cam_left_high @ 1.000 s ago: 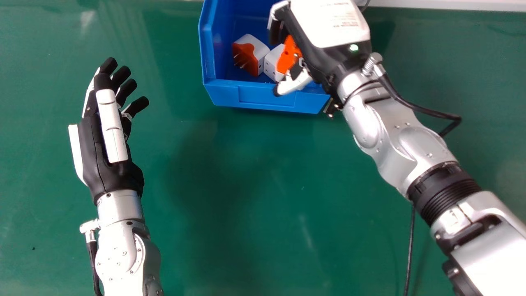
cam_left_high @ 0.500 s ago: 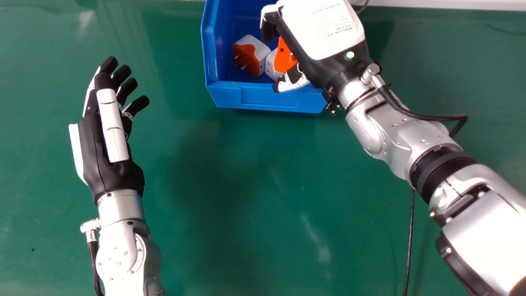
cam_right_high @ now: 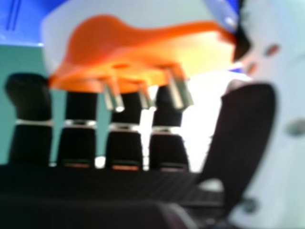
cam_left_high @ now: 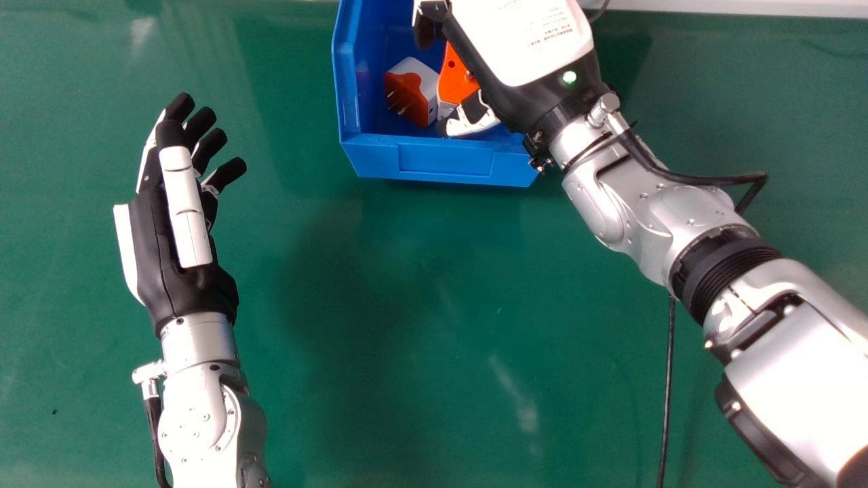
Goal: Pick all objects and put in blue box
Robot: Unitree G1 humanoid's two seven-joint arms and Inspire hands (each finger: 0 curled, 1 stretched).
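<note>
Over the blue box (cam_left_high: 444,159), our right hand (cam_left_high: 525,41) clamped an orange-and-white plug adapter (cam_left_high: 456,76); we needed to lower it clear of the left adapter (cam_left_high: 410,95), then release gently. Our left hand (cam_left_high: 183,210) lay relaxed, left.

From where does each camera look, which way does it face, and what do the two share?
Head view: on the robot's head, facing forward and down at the blue box; left robot hand, right robot hand and both forearms show.
Right hand view: at the right robot hand, facing along its fingers, with its thumb at the right, toward the plug adapter.
Shared: right robot hand, adapter, some blue box.
</note>
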